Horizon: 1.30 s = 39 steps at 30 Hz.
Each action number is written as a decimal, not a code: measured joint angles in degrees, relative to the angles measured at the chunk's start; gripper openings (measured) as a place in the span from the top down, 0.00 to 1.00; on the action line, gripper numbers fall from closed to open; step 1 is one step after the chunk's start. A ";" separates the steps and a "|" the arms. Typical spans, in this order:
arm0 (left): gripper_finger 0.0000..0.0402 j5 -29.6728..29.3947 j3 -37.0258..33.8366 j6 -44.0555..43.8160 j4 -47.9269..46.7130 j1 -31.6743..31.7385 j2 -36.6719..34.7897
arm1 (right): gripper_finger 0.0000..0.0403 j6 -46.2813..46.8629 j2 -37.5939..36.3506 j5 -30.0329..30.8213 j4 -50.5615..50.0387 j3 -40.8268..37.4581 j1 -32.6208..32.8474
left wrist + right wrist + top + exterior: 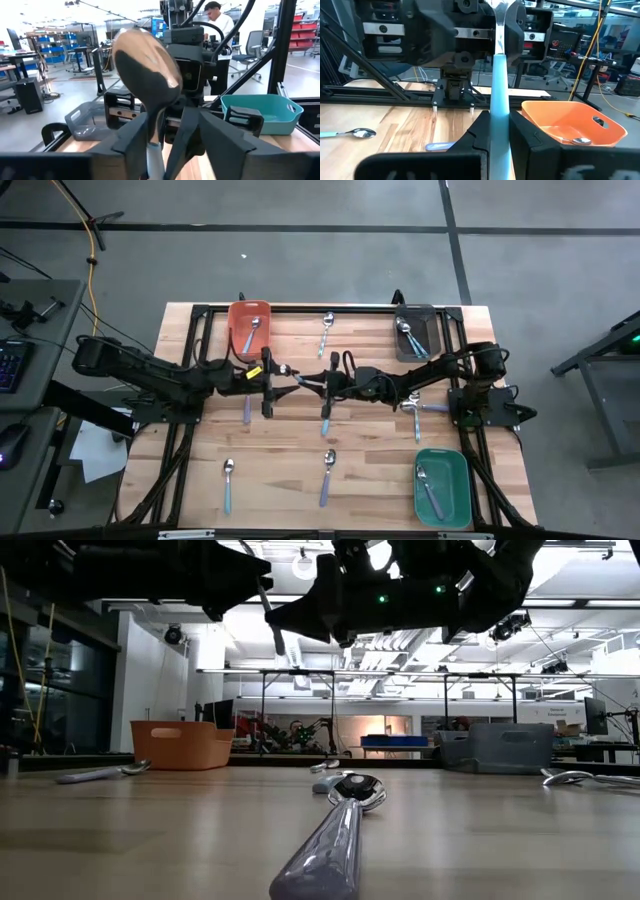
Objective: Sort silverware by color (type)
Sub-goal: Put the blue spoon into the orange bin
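Both grippers meet above the middle of the table. My right gripper [322, 383] [499, 145] is shut on the light-blue handle of a spoon [499, 95], whose silver bowl [145, 70] points at the left arm. The left gripper [288, 373] [175, 150] stands open, a finger on either side of the spoon's head end. Other silverware lies on the table: spoons at the back middle [326, 330], left of centre [247, 408], centre [325, 420], right [417, 415], front left [228, 480] and front middle [328, 475] [335, 830].
The orange bin [236, 315] [570, 120] at the back left, the grey bin [432, 320] at the back right and the teal bin [460, 470] [260, 112] at the front right each hold silverware. A person [220, 20] stands in the room behind the table.
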 joint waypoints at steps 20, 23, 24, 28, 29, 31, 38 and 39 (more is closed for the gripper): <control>0.98 2.72 -0.04 3.19 0.93 4.05 -1.38 | 0.83 3.62 0.00 -0.56 -0.20 0.07 -0.12; 0.99 2.45 -0.04 3.24 -2.60 5.50 -3.31 | 0.78 4.15 0.00 1.30 -0.93 0.07 -0.24; 0.99 2.05 -0.04 3.27 -4.18 6.10 -4.22 | 0.76 4.15 0.00 1.80 -1.35 0.07 -0.19; 0.99 0.18 -0.04 3.25 -10.91 8.62 -9.11 | 0.69 4.16 0.00 3.52 -2.79 0.07 -0.21; 0.99 -0.56 -0.04 2.91 -13.47 9.44 -10.62 | 0.68 4.17 0.00 3.66 -3.32 0.07 -0.28; 0.99 -2.66 0.82 1.61 -20.66 11.62 -13.68 | 0.67 4.17 -0.02 3.95 -4.93 0.07 -0.39; 0.99 -11.60 9.82 -1.08 -51.51 22.00 -16.63 | 0.72 4.76 -4.34 3.99 -17.33 0.04 -0.42; 0.99 -12.00 11.59 -1.10 -54.64 23.83 -15.98 | 0.74 4.78 -5.11 3.97 -18.86 0.04 -0.39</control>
